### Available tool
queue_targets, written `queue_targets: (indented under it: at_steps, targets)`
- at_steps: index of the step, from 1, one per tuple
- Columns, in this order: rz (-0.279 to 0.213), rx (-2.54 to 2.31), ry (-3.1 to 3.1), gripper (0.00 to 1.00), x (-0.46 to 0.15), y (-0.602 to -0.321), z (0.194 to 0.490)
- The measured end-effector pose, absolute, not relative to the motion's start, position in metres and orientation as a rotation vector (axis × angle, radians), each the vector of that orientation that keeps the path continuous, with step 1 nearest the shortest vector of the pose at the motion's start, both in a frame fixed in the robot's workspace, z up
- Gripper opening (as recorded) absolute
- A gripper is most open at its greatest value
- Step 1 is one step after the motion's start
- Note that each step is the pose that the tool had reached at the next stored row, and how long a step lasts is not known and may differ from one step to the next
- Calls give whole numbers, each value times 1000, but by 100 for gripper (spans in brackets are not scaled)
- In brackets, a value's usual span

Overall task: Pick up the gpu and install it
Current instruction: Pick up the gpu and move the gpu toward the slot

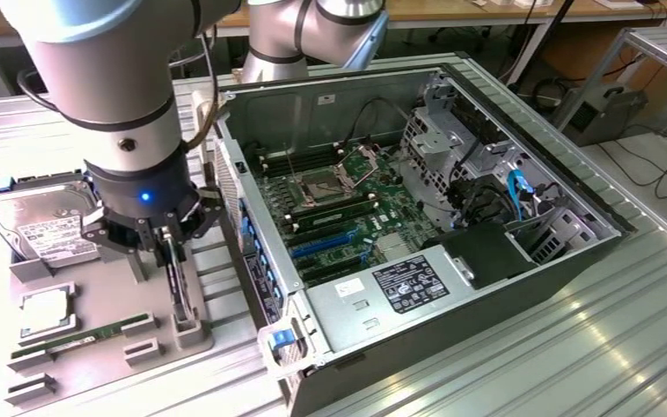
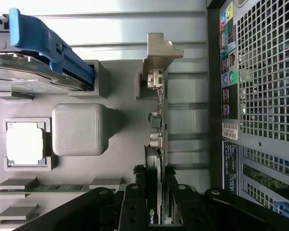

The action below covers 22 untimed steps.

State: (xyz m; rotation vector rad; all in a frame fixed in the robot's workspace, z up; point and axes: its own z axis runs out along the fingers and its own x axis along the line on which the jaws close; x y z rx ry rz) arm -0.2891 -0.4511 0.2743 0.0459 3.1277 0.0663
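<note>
Just beside the open computer case [image 1: 426, 347], on the exterior view's left, the gpu [image 2: 159, 125] is stood on edge in the grey fixture [image 1: 90, 304]. Its long axis is laid parallel to the case wall. It is clamped across its thin faces by the gripper [image 2: 156, 178] directly above.

Grey tray [image 2: 111, 86], blue drive rail [image 2: 53, 48], green RAM stick [image 2: 53, 187], dark gpu [image 2: 159, 120], black fingers [image 2: 135, 202], grid-perforated grey case panel [image 2: 269, 72].

Ribbed aluminium tabletop [image 1: 611, 330]; wooden workbench [image 1: 450, 13] behind; black cables [image 1: 662, 176] on pale floor [image 1: 624, 152], exterior view's right.
</note>
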Motion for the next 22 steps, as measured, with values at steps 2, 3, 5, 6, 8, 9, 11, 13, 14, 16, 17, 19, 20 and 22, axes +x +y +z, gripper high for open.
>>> queue_targets:
  at_steps: [2,3,5,6,8,9,11,13,14,16,17,19,20,22]
  targets:
    - [66,44,3129,26,-289,-451,284]
    - [66,43,3130,26,-289,-451,288]
    - [66,41,3132,26,-289,-451,297]
    - [66,40,3133,26,-288,-451,302]
    - [66,39,3135,26,-288,-451,312]
    - [66,39,3136,26,-287,-451,317]
    - [66,38,3138,26,-286,-451,326]
    - [66,36,3139,26,-283,-452,336]
    - [66,35,3139,26,-282,-452,341]
    - [66,34,3140,26,-280,-452,350]
    - [67,33,3141,26,-278,-452,355]
    - [67,32,3142,26,-274,-453,365]
    - [67,31,3142,26,-272,-454,369]
    - [67,30,3143,26,-268,-454,379]
